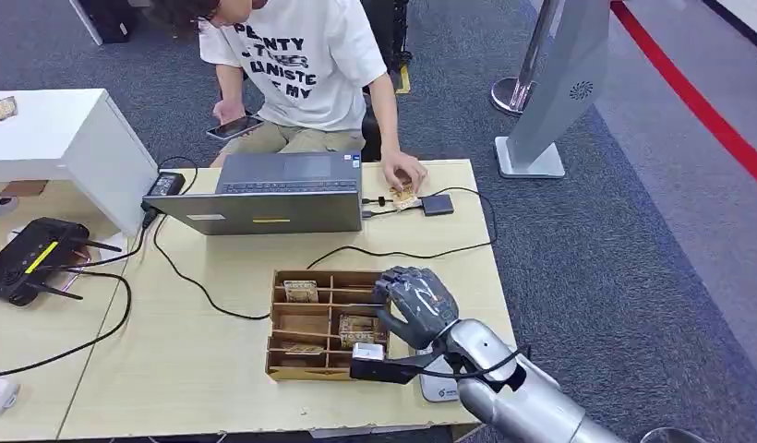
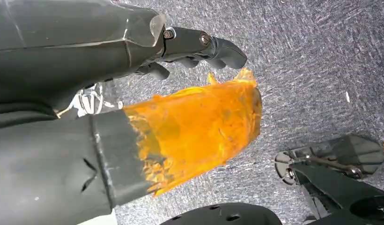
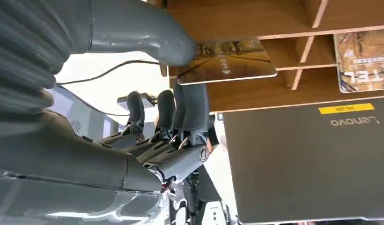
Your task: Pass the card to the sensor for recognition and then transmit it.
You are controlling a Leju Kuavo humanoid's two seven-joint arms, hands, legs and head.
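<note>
Glossy rectangular printed card (image 3: 226, 61) pinched under right hand's (image 3: 148, 136) smooth grey thumb, over slotted wooden organiser box (image 1: 306, 323); left hand (image 2: 134, 42) hangs open, empty.

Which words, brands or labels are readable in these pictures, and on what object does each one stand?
"Lenovo": on the laptop lid, seen upside down in the right wrist view.
"TEL": the end of a cut-off word on a card in the wooden organizer.
"PLENTY", "MY": partly readable on the person's white T-shirt; the middle lines are unclear.
Yellow sticker on the lid: too small to read.
Card under the right hand's thumb: print blurred.
</note>
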